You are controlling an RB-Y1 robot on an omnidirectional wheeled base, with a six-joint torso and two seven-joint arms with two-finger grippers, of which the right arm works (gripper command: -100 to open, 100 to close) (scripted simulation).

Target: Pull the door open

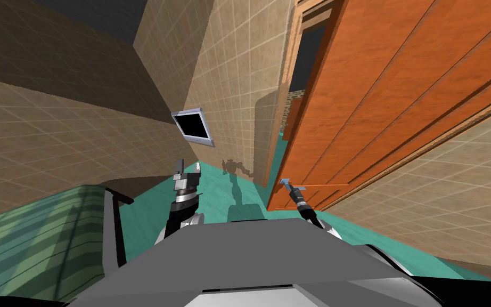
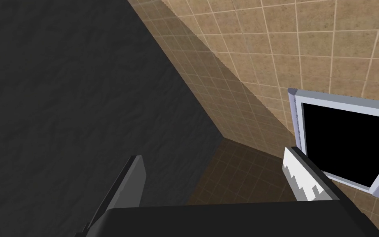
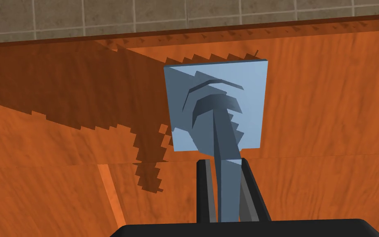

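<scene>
An orange wooden door [image 1: 399,90] stands partly swung in from its frame, with a black gap [image 1: 305,53] beside it. Its blue-grey lever handle [image 3: 225,173] juts from a square plate [image 3: 221,82] on the door [image 3: 328,123]. My right gripper [image 3: 224,185] is shut on the lever, its dark fingers [image 3: 203,189] pressing both sides; in the head view the right gripper [image 1: 291,187] sits at the door's free edge beside the handle [image 1: 286,182]. My left gripper [image 2: 221,181] is open and holds nothing, raised in front of me [image 1: 185,178].
Tan tiled walls [image 1: 228,80] close in ahead and to the left. A small framed black panel [image 1: 192,126] hangs on the wall. A green-striped surface [image 1: 37,234] lies at my left, teal floor [image 1: 239,186] ahead, and another tiled wall [image 1: 452,186] to the right.
</scene>
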